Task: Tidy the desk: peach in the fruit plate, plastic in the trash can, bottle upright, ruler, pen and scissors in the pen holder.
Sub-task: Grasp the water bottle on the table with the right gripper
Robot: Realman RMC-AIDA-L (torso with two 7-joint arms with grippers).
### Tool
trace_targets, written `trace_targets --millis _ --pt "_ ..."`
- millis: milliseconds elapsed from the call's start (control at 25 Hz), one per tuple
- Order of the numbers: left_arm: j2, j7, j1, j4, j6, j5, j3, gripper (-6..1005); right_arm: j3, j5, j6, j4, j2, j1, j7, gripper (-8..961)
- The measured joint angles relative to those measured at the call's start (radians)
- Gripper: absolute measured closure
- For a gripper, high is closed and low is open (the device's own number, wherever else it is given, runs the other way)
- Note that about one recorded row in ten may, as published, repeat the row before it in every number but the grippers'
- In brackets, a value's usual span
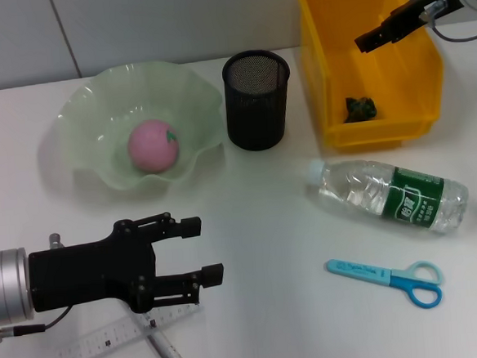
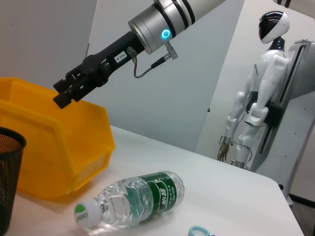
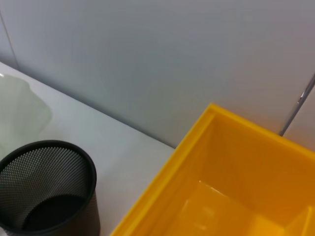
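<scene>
Your right pincer (image 1: 366,42) hangs over the yellow trash can (image 1: 419,125), fingers pressed together and holding nothing, with the crumpled plastic (image 1: 361,108) lying inside. Your left pincer (image 1: 204,248) is spread wide above the ruler (image 1: 94,343) and pen (image 1: 164,348) on the counter (image 1: 258,227).

peach (image 1: 153,145): one
plate (image 1: 87,124): one
pen holder (image 1: 257,99): one
yellow bin (image 1: 329,66): one
bottle (image 1: 391,195): one
scissors (image 1: 389,278): one
ruler (image 1: 98,342): one
pen (image 1: 167,349): one
dark scrap (image 1: 360,108): one
grippers: two

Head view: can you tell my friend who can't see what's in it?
A pink peach sits in a wavy green glass plate beside a black mesh pen holder, and a clear plastic bottle lies on its side.
</scene>
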Motion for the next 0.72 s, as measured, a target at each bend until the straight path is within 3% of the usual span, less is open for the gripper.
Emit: trace_targets --millis 280,560,600,720 --pt "0.002 0.000 -0.001 0.000 0.002 0.000 0.000 200 0.011 0.050 -0.032 -0.092 0.004 -0.038 0.016 171" --pt "0.005 0.000 0.002 0.003 0.003 0.000 -0.002 200 0.013 0.200 -0.211 -0.285 0.006 -0.122 0.023 171" --pt "0.005 0.000 0.003 0.004 0.004 0.000 -0.002 200 0.013 0.237 -0.292 -0.335 0.007 -0.140 0.023 171" --pt "0.006 0.000 0.004 0.005 0.008 -0.001 -0.004 200 0.013 0.261 -0.361 -0.364 0.007 -0.150 0.008 170"
